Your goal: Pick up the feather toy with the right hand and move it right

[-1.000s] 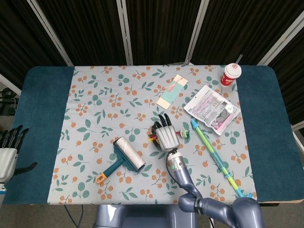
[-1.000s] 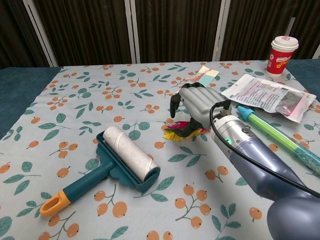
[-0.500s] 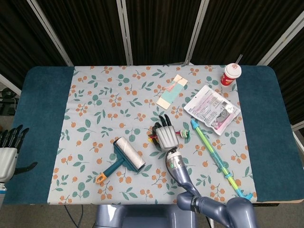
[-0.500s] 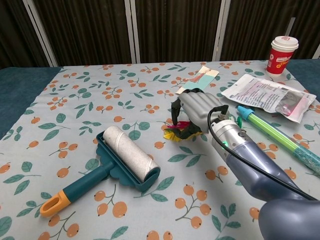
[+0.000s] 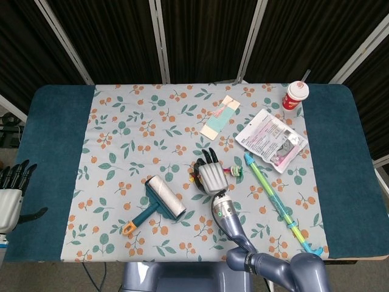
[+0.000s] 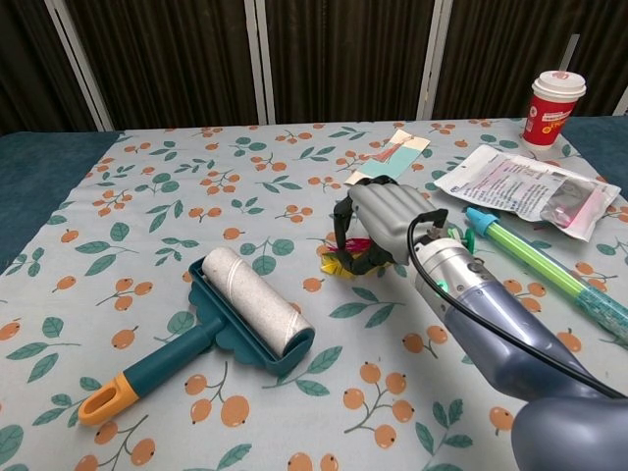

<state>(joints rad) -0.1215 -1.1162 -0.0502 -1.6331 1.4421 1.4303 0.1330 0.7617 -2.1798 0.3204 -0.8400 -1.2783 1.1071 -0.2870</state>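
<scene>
The feather toy (image 6: 340, 261) lies on the floral cloth at mid-table, its yellow, red and green feathers poking out from under my right hand (image 6: 385, 218). In the head view the feathers (image 5: 194, 178) show left of that hand (image 5: 211, 173), and the toy's red and green end (image 5: 236, 171) sticks out on its right. The fingers (image 6: 343, 214) curl down around the toy and grip it against the cloth; the palm hides the toy's middle. My left hand (image 5: 12, 193) hangs off the table's left edge, fingers apart, holding nothing.
A teal lint roller (image 6: 245, 316) with an orange-tipped handle lies front left of the toy. Right of it lie a green and blue wand (image 5: 271, 196) and a plastic packet (image 5: 271, 140). A red cup (image 5: 295, 95) stands at the back right, a paper card (image 5: 220, 115) behind the toy.
My right hand has sunk a little lower over the feather toy and its fingers have curled in tighter. The left hand has not moved.
</scene>
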